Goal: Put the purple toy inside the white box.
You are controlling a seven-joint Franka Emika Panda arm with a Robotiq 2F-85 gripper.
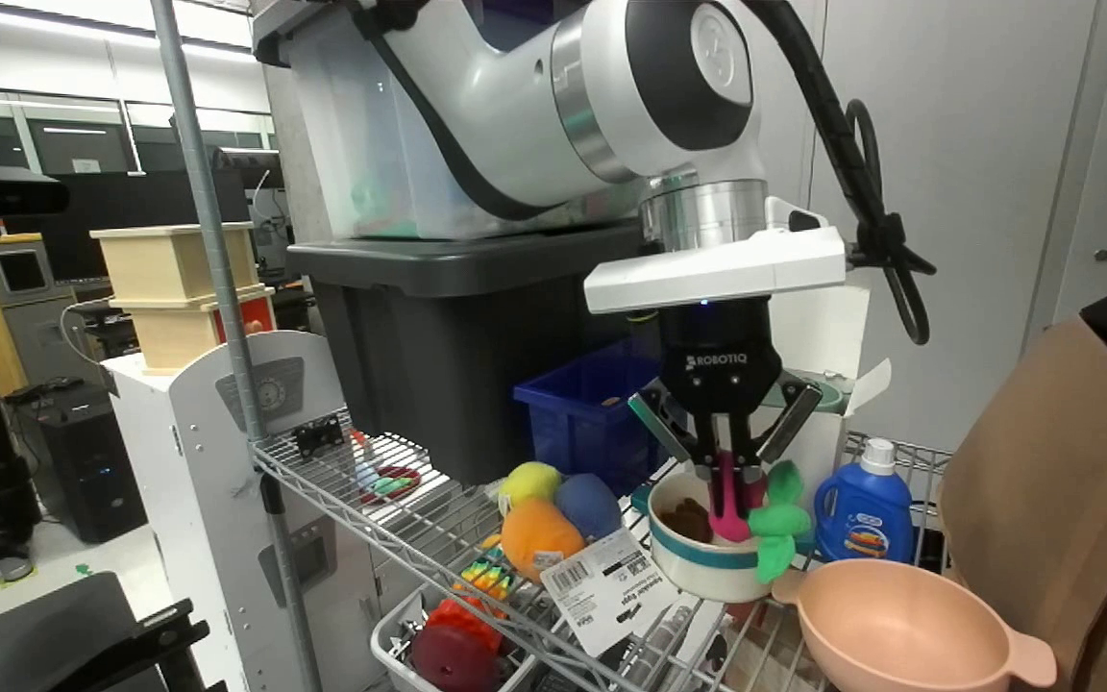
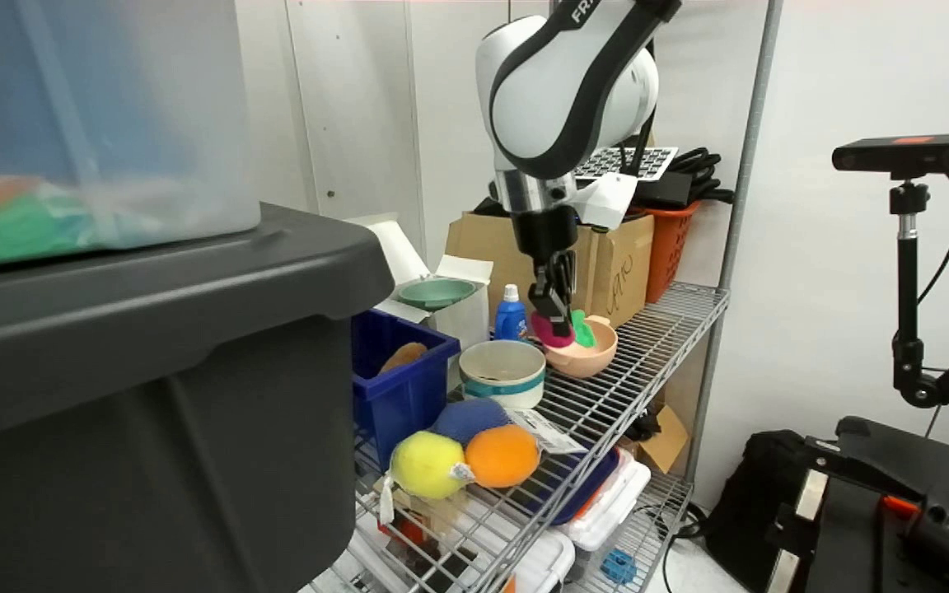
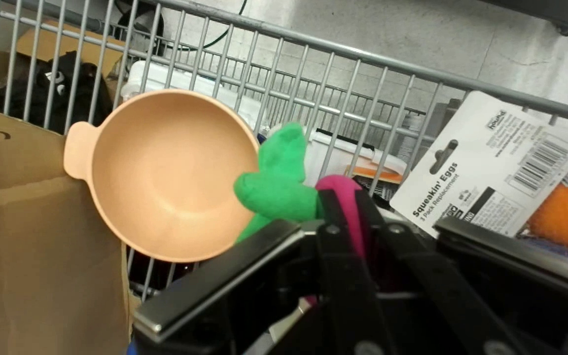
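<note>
Curvy, glossy white-and-black Panda arm [image 1: 515, 106] slopes down from up top, and its round silver metal wrist [image 1: 702, 216] points pretty much straight down. Below that hangs the angular black Robotiq gripper [image 1: 732, 473], slim straight black fingers [image 3: 333, 217] pinched onto what they're holding, narrow gap between.

In an exterior view, your gripper [image 1: 730, 471] points down and pinches the purple toy [image 1: 730, 521], its green leaves [image 1: 779, 522] spread to one side. From here the toy overlaps a teal-banded white pot [image 1: 707, 575]; you cannot tell whether they touch. Behind your gripper stands the white box [image 1: 824, 444], a flap [image 1: 823, 332] raised, a green bowl [image 1: 830, 392] at its opening. A blue bottle [image 1: 864, 514] stands near the box, and a peach bowl [image 1: 909, 620] sits closer to the camera.
</note>
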